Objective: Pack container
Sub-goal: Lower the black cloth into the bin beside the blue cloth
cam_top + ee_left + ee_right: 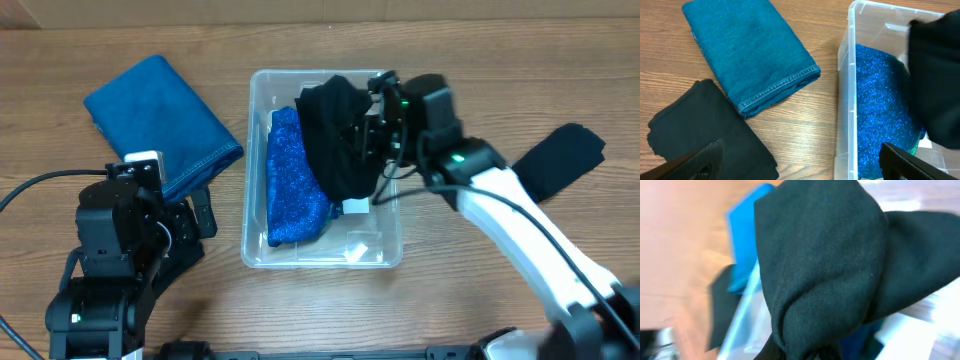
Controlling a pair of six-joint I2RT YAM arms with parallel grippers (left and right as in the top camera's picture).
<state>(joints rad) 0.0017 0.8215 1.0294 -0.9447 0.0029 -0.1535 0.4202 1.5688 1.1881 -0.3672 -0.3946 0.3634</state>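
One clear plastic container [252, 150] is set at the middle of the overhead frame, long side running top to bottom, on the wooden table [500, 60]. A glittery blue cloth [292, 185] is already laid along its left half. Above the right half, a black cloth [335, 135] is held bunched by the right gripper [378, 125], which reaches in from the right; in the right wrist view the fingers are hidden behind the gathered fabric, but the cloth is judged to be pinched between them. The step in hand is judged to be the placing of this black cloth beside the blue one. For the next move, the cloth must be lowered inside the rim, clear of the right wall, and then released.

Outside the container, a teal folded towel [160, 115] lies at the upper left, and a second black cloth [705, 130] lies near it on the table. The left gripper [800, 152] hovers there, fingers spread wide and empty. A third dark cloth [565, 160] is seen at the far right.
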